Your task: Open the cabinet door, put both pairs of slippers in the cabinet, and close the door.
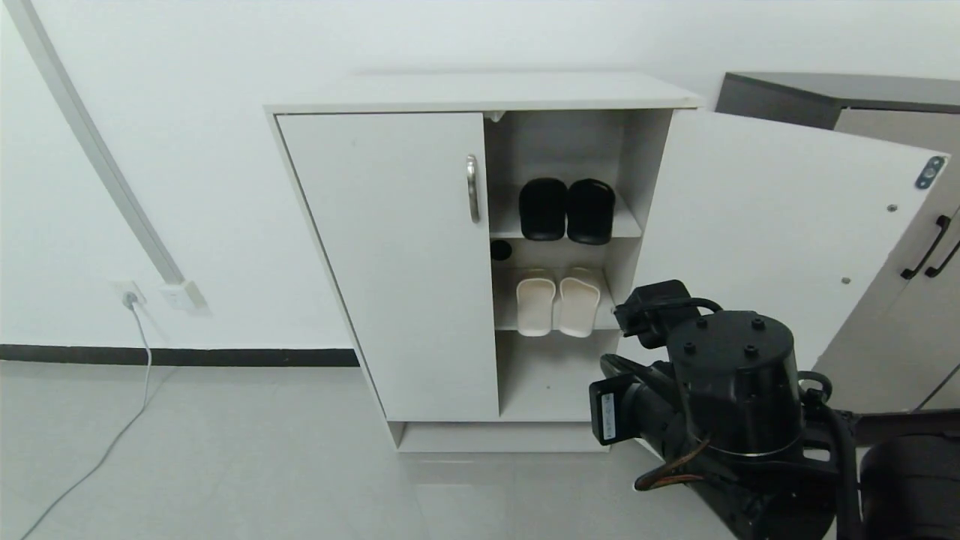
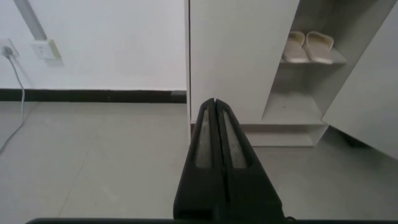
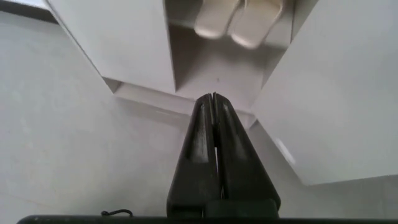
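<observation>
Cabinet (image 1: 480,91) stands against the wall. Left door (image 1: 390,262) shut, right door (image 1: 780,225) swung wide open. 1 pair of black slippers (image 1: 568,211) on the upper shelf, 1 pair of white slippers (image 1: 558,304) on the shelf below. Small dark round spot (image 1: 500,250) by the left door's edge, possibly a hole.

Left gripper (image 2: 214,101) hangs over the floor (image 1: 225,465), facing the cabinet, fingers pressed together. Right gripper (image 3: 214,96) hangs before the cabinet's base, fingers pressed together.

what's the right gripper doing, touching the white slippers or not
Apart. The right wrist view shows bare cabinet between the right gripper and the white slippers.
</observation>
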Robot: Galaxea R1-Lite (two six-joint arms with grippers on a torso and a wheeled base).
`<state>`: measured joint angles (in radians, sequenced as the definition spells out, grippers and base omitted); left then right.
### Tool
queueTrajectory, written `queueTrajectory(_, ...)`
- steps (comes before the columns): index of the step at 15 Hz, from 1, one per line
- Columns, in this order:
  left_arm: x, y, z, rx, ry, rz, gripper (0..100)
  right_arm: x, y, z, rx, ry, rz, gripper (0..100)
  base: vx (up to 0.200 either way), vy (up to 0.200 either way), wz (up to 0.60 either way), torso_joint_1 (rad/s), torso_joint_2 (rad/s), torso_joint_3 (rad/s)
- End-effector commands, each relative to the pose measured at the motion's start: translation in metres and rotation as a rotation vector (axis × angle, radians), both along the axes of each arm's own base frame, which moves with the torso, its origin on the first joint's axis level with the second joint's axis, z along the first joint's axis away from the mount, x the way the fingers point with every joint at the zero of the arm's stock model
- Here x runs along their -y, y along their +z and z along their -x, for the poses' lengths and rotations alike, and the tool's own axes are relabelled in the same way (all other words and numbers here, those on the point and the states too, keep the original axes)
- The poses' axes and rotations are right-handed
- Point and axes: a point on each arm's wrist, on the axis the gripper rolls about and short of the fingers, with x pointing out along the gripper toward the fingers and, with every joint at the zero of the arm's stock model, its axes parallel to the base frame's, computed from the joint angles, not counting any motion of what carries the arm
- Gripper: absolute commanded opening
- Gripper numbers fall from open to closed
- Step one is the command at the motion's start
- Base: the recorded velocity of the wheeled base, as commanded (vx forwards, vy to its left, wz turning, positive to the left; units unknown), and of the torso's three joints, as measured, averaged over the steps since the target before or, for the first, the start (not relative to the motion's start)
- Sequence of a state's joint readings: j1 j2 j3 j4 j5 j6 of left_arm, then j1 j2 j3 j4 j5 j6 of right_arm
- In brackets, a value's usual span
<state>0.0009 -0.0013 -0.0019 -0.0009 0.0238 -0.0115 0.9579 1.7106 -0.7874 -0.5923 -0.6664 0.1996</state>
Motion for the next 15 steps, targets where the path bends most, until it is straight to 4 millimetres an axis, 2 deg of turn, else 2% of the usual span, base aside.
queueTrajectory(1, 0.0000, -0.0002, -0.0001, -0.002, 0.001, 0.001, 0, 0.0001, -0.0011, -0.0007, -0.003, -0.002, 0.004, 0, 0.000, 0.000, 0.00, 0.027, -0.53, -0.354)
queueTrajectory(7, 0.0000, -0.0002, -0.0001, -0.002, 0.001, 0.001, 0, 0.0020, 0.0021, 0.0006, 0.005, 0.000, 0.003, 0, 0.000, 0.000, 0.00, 0.118, -0.47, -0.342)
queueTrajectory(15, 0.0000, -0.0002, -0.0001, -0.002, 0.001, 0.001, 0, 0.0026, 0.0005, 0.0010, 0.002, 0.000, 0.008, 0, 0.000, 0.000, 0.00, 0.170, -0.49, -0.319)
